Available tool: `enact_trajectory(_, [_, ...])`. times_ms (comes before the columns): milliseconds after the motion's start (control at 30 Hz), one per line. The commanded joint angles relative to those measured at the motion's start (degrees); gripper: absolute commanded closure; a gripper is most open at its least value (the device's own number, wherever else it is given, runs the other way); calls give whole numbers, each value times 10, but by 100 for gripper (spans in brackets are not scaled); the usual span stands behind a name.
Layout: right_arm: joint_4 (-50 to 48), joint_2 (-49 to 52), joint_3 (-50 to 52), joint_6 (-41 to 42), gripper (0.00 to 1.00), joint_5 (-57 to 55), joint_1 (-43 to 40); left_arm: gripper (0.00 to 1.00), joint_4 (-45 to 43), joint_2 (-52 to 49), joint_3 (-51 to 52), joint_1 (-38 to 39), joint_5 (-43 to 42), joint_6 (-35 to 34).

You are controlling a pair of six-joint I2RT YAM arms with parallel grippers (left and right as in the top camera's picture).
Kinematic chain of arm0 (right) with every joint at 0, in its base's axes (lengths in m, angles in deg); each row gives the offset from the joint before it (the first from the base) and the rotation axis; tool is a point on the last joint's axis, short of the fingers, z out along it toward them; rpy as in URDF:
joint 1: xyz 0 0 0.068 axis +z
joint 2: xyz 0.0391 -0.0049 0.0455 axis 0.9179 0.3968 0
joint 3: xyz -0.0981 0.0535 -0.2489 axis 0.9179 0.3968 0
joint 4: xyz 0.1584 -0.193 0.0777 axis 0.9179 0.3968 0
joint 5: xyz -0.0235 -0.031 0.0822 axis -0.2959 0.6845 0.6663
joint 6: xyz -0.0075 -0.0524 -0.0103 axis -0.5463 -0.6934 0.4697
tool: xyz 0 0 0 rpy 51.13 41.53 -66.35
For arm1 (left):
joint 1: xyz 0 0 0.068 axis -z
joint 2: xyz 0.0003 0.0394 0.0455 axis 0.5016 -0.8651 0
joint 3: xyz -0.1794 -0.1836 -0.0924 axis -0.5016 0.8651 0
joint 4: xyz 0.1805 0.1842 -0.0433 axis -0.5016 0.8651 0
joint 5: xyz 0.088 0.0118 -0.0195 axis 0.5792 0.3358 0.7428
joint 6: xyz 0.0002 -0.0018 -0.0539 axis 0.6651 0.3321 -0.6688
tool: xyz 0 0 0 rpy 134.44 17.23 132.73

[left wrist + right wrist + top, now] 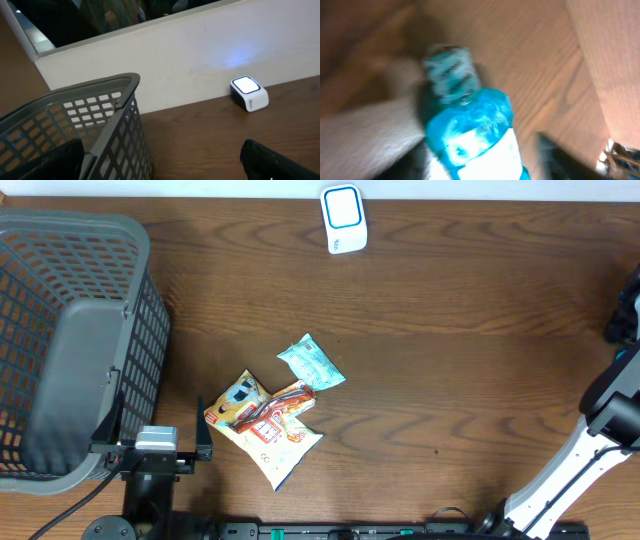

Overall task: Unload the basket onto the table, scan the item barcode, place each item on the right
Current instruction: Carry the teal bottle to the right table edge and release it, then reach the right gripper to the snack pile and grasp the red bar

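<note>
Two grippers to call, so starting with the right one: the right gripper [470, 160] has a blue packet [470, 140] filling its wrist view, one end pointing away, white label low on the body. It's all smeared with blur, and whether the jaws are clamped on the packet or loose around it, I cannot tell. One dark finger [555, 155] shows to the packet's right. Behind the packet is brown wood grain.

Over to the left gripper [165, 160]: released, jaws spread wide and nothing between them. It sits high at the near left of the table [450, 300], just beside the grey mesh basket [60, 340], looking toward the far side.

Out on the table, a small heap of snack packets [270, 420] lies in the middle, one teal, the rest orange, red and white. The scanner [343, 220], white with a blue-lit face, stands at the far edge against a white wall [200, 55].

Writing? The blue packet's label is too blurred and the packet print too small to read.

The right arm [600, 420] reaches in from the near right corner and bends up along the right edge.
</note>
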Motion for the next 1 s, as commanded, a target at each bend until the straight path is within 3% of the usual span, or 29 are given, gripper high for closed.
enact_trajectory(0, [4, -74, -4, 3, 99, 92, 31, 0, -3, 0, -3, 2, -5, -10])
enact_trajectory(333, [110, -166, -4, -15, 99, 683, 121, 0, -12, 0, -3, 2, -5, -10])
enact_trajectory(467, [209, -166, -4, -187, 99, 909, 171, 0, -12, 1, -3, 2, -5, -9])
enact_trajectory(567, [308, -166, -4, -293, 97, 967, 211, 0, -12, 1, -3, 2, -5, -10])
enact_trajectory(600, [353, -166, -4, -331, 83, 964, 235, 0, -12, 1, -3, 2, -5, -9])
enact_trajectory(667, [391, -166, -4, -352, 74, 963, 259, 0, -12, 1, -3, 2, -5, -9])
enact_trajectory(733, [422, -166, -4, -351, 48, 960, 284, 0, -12, 1, -3, 2, -5, -9])
enact_trajectory(767, [424, -166, -3, -350, 51, 958, 294, 0, -12, 1, -3, 2, -5, -9])
enact_trajectory(800, [424, -166, -3, -350, 99, 950, 318, 0, -12, 1, -3, 2, -5, -9])
enact_trajectory(967, [424, -166, -3, -313, 99, 940, 401, 0, -12, 1, -3, 2, -5, -9])
